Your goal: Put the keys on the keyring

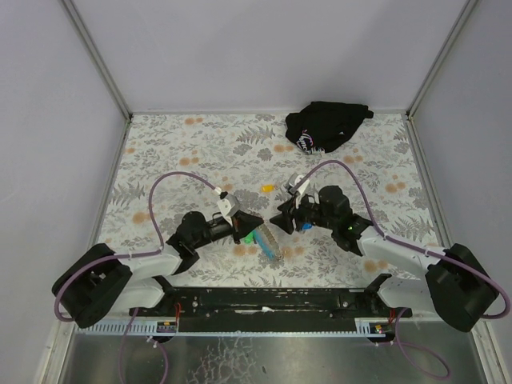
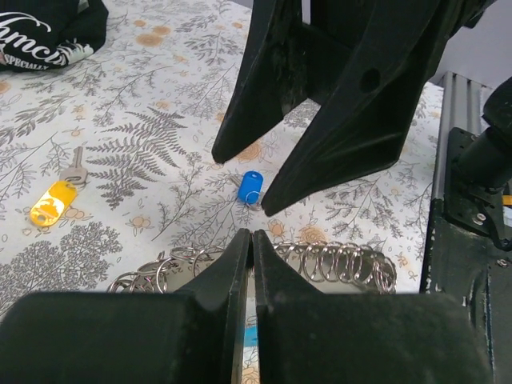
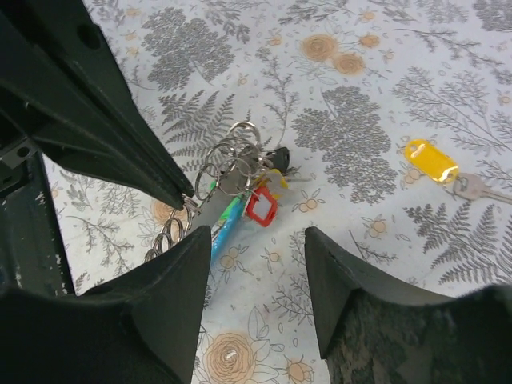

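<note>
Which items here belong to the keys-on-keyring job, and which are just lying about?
Job: lanyard keyring, gripped by the left pincer; blue key tag, near the open right pincer.
Lying about: black cloth bundle; yellow-tagged key, though it may go on the ring later.

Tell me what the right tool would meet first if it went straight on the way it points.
Most likely the small red plastic tag lying just ahead of the open right tool, with the cluster of silvery metal rings right behind it. Depth is hard to judge.
</note>
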Tool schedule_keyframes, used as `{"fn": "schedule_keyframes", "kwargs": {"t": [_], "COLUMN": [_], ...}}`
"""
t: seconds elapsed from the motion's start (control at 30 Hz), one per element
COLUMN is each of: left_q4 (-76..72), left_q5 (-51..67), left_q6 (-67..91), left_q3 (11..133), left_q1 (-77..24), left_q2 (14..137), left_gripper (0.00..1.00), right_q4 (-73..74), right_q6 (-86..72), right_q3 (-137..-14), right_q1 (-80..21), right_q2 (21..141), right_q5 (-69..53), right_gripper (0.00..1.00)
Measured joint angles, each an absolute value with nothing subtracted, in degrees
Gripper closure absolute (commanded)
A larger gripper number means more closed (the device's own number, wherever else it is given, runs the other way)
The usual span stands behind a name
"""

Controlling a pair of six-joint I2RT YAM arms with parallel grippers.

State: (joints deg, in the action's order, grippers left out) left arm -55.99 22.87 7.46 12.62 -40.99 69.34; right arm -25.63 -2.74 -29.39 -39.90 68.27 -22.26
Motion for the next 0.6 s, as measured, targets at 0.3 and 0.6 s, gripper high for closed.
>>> {"fn": "schedule_keyframes", "kwargs": {"t": [0.3,0.6], "left_q4": [-60.5,-65.5], "left_q5": [28.2,31.7], "left_q6": [9.4,12.4], "left_q3": [12.3,12.3], "left_q1": [-39.0,-38.5], "left_q2": [71.5,75.0], "left_gripper": [1.0,1.0], "right_q4": [-27.5,-30.4], "right_q6": [-1.4,1.0], "right_q3": [-29.8,-29.2], "right_q1": [-39.7,-39.7], "right_q2": [70.5,70.5], "right_q5": [-29.9,-33.0], "right_gripper": [0.56,0.62]}}
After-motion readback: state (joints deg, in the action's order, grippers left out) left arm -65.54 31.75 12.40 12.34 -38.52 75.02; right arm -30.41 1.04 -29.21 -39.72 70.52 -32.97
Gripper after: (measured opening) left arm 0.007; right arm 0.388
